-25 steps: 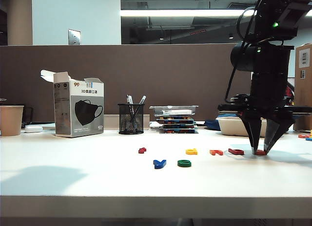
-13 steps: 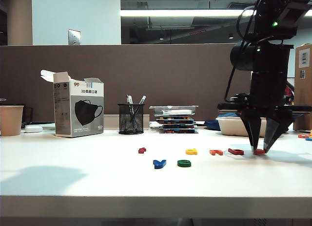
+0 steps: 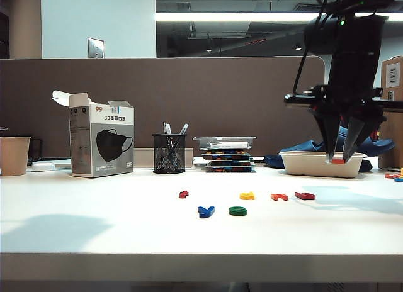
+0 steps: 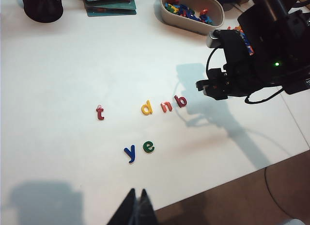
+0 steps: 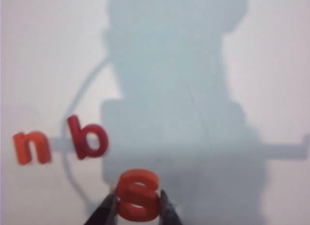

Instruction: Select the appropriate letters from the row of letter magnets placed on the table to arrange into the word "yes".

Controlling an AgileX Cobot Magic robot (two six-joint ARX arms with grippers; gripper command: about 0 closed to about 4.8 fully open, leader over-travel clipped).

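Note:
My right gripper (image 3: pixel 339 158) hangs well above the table (image 3: pixel 126 229) at the right, shut on the orange-red s (image 5: pixel 138 193), which sits flat between its fingertips (image 5: pixel 107 209). The blue y (image 3: pixel 206 211) and green e (image 3: pixel 238 211) lie side by side in front of the row. In the row behind them remain the dark red t (image 4: pixel 100 112), yellow d (image 4: pixel 147 107), orange n (image 4: pixel 166 106) and crimson b (image 4: pixel 180 101). My left gripper (image 4: pixel 137 192) is shut and empty above the table's front edge, short of the y (image 4: pixel 130 152).
A white tray (image 3: pixel 313 163) of spare letters stands behind the right gripper. Along the back are a stack of cases (image 3: pixel 225 153), a mesh pen cup (image 3: pixel 169 153), a mask box (image 3: pixel 101 144) and a paper cup (image 3: pixel 14 155). A brown partition closes the rear.
My right gripper has risen straight up from the table with the orange-red s in it, leaving the right end of the row. The left arm has stayed still.

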